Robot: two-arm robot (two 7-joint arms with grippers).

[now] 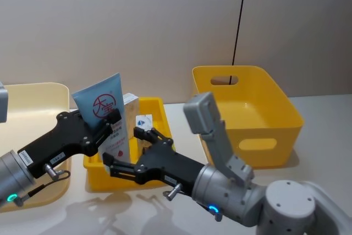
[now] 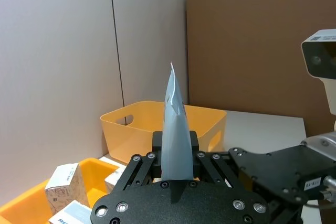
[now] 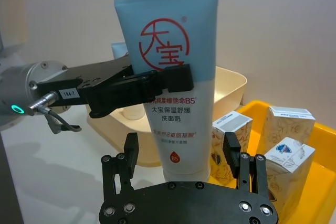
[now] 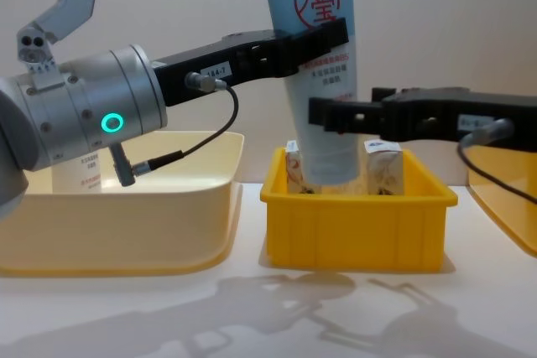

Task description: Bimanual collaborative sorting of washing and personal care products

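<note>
My left jaws clamp the tube [image 3: 173, 24] mid-body; my right jaws stand wide astride its cap end. I should close squarely there before the left releases.

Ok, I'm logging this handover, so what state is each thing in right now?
pale-blue tube: upright, crimped end up, its base in the air above the small yellow tray, gripped at mid-height.
left gripper: shut on the pale-blue tube.
right gripper: open, jaws either side of the tube's lower part.
cartons: upright in the small yellow tray.
</note>
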